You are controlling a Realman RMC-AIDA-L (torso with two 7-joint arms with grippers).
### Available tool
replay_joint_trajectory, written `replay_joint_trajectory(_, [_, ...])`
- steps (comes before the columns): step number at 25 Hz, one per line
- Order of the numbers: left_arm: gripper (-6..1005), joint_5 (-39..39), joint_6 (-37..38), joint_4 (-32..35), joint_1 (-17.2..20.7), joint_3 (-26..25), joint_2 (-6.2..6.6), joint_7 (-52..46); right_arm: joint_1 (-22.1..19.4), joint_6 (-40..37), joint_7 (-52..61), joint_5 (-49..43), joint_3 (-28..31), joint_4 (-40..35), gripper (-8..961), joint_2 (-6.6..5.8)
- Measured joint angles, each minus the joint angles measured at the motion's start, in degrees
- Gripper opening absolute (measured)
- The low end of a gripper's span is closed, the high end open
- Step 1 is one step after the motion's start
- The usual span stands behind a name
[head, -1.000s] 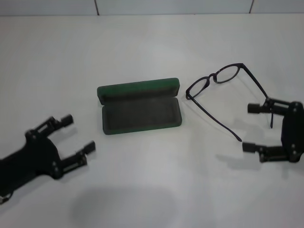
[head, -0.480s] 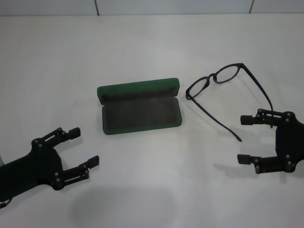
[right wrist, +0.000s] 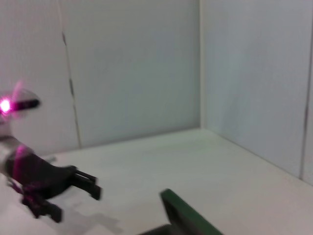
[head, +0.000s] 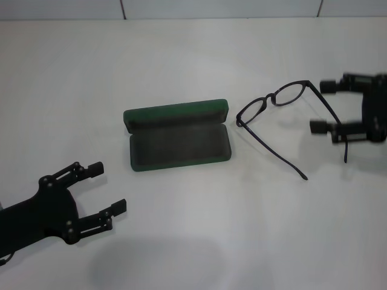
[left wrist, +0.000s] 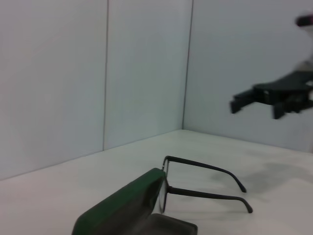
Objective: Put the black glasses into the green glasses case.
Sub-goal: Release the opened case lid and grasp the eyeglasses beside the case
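Observation:
The black glasses (head: 290,93) lie unfolded on the white table, lenses toward the back, both temple arms pointing forward. They also show in the left wrist view, where the glasses (left wrist: 205,195) lie just beyond the case. To their left, the green glasses case (head: 176,145) sits open with its lid (head: 175,113) tipped back and nothing in it. My right gripper (head: 321,107) hovers open above the table at the glasses' right temple arm, holding nothing. My left gripper (head: 109,187) rests open at the front left, well away from the case.
The white table (head: 199,54) meets pale wall panels at the back. In the left wrist view the right gripper (left wrist: 271,98) hangs well above the tabletop. The right wrist view shows the left gripper (right wrist: 73,188) and the case's lid edge (right wrist: 188,215).
My right gripper has moved from the front right toward the back, up beside the glasses' right temple arm. The left gripper shifted slightly forward, then stayed still. Glasses and case have not moved.

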Motion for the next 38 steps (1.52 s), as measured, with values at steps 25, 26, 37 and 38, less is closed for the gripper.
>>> replay_joint_trajectory(25, [843,4.0,1.2,0.1,-2.1,0.5,0.12,-1.9,28.4,3.8,15.4,-42.2,-15.4,-5.0,785,-4.42])
replay_joint_trajectory(26, [843,4.1,1.2,0.1,-2.1,0.5,0.11,-1.9,28.6,4.7,14.4,-42.3,-15.7,-5.0,782,-4.14])
replay_joint_trajectory(37, [842,4.6,1.0,0.1,-2.2,0.4,-0.08,-2.5,31.1,16.4,4.1,-43.3,-21.7,-0.3,753,0.14])
replay_joint_trajectory(38, [842,4.6,1.0,0.1,-2.3,0.3,-0.07,-2.5,31.4,17.9,3.4,-43.5,-22.5,0.9,750,0.35])
